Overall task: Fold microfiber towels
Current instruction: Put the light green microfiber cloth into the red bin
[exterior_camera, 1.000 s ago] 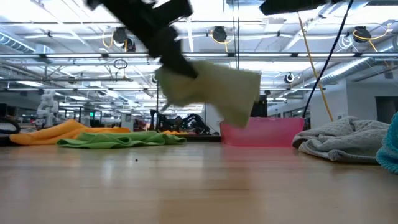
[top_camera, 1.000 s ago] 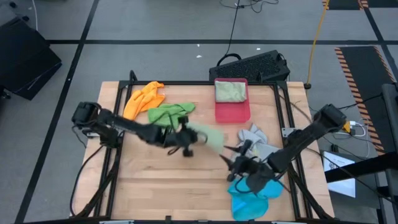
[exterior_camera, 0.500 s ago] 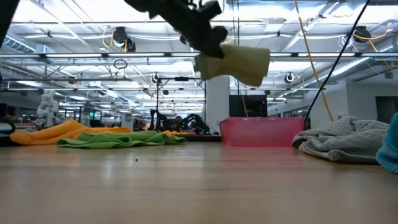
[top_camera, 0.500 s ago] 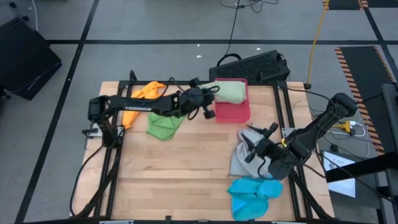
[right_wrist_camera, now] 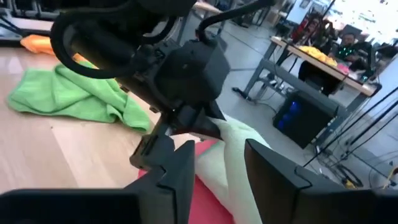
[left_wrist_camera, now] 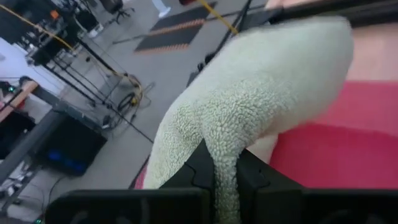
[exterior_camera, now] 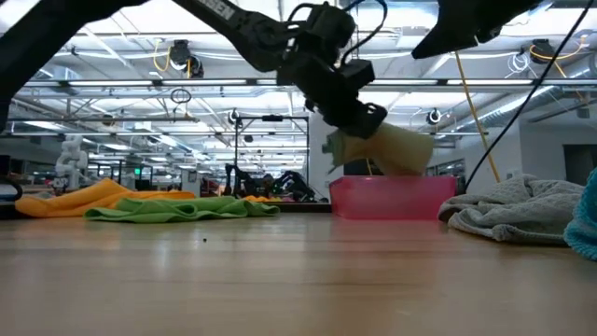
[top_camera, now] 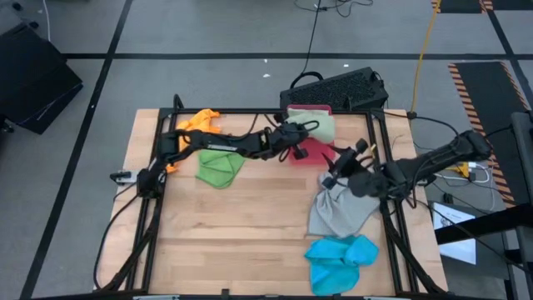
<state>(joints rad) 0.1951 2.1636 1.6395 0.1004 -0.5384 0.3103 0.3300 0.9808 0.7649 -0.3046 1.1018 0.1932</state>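
Note:
My left gripper [top_camera: 302,135] is shut on a folded pale sage towel [top_camera: 323,125], which it holds over the pink tray [top_camera: 315,155] at the table's far side. In the low view this towel [exterior_camera: 396,149] hangs just above the tray's rim [exterior_camera: 392,198]. My right gripper [top_camera: 340,167] is open and holds nothing. It hovers over the far end of the crumpled grey towel [top_camera: 337,208], which lies on the table. Also flat on the table are the blue towel [top_camera: 341,262], the bright green towel [top_camera: 218,165] and the orange towel [top_camera: 196,125]. My left gripper pinches a thick folded edge of the pale sage towel [left_wrist_camera: 225,163] between its two fingers. The fingers come from the table's left, slanting slightly down. The towel bulges out beyond the fingertips and droops, lifted clear of the table, close above the tray.
A black case [top_camera: 337,86] lies beyond the table's far edge behind the tray. Black frame rails [top_camera: 158,192] run along the table's left and right sides. The bare wooden tabletop [top_camera: 241,225] spreads across the middle and near left.
My left gripper has carried the pale sage towel from above the table's middle toward the far edge and to the right, until it is over the pink tray. My right gripper has drawn back from the near right toward the far edge, above the grey towel.

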